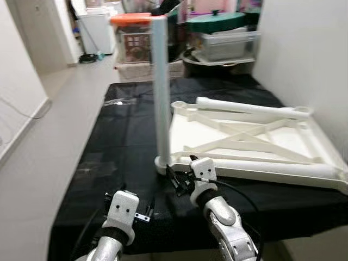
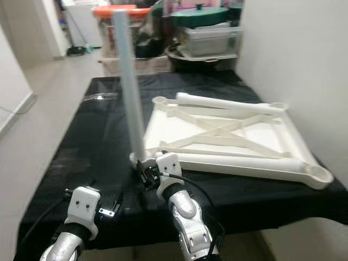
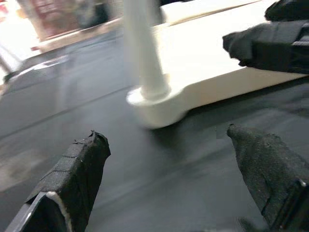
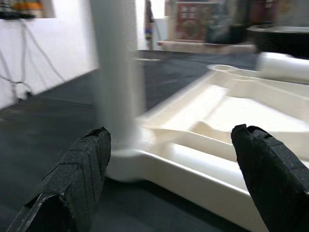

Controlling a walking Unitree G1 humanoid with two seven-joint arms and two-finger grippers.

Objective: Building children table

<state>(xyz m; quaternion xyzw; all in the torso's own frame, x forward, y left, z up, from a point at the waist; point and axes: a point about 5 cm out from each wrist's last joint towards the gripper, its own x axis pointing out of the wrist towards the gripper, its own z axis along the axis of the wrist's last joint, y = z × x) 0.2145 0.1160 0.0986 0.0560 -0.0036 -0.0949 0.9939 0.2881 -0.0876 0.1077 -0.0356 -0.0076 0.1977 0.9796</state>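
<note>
Black cloth covers the low work surface (image 1: 125, 157), and the upside-down white plastic children's table top (image 1: 255, 147) lying on it serves as landmark for the rest. Nearest the camera, short of the top's near corner and well apart from it, the left gripper (image 3: 169, 183) hovers over bare cloth with its 2 black fingers spread wide, holding nothing. Closer to the top, the right gripper (image 4: 169, 179) sits just short of that same near corner, fingers also parted and empty, lined up toward the foot of the pale grey-white cylindrical table leg (image 1: 161, 87). That leg stands upright in the near corner socket, 1 fitted so far. Along the top's near edge lies a loose white tubular leg (image 1: 272, 168), and another white tubular leg (image 1: 250, 107) lies along its far edge. Beyond the top stand stacked clear plastic storage boxes with a green lid (image 1: 220, 35), and past the upright leg an orange-lidded container (image 1: 130, 32). Whether the upright leg is fully seated cannot be told; if it is loose, a sideways nudge from the right gripper could tip it, and dragging the cloth would shift the whole top.
</note>
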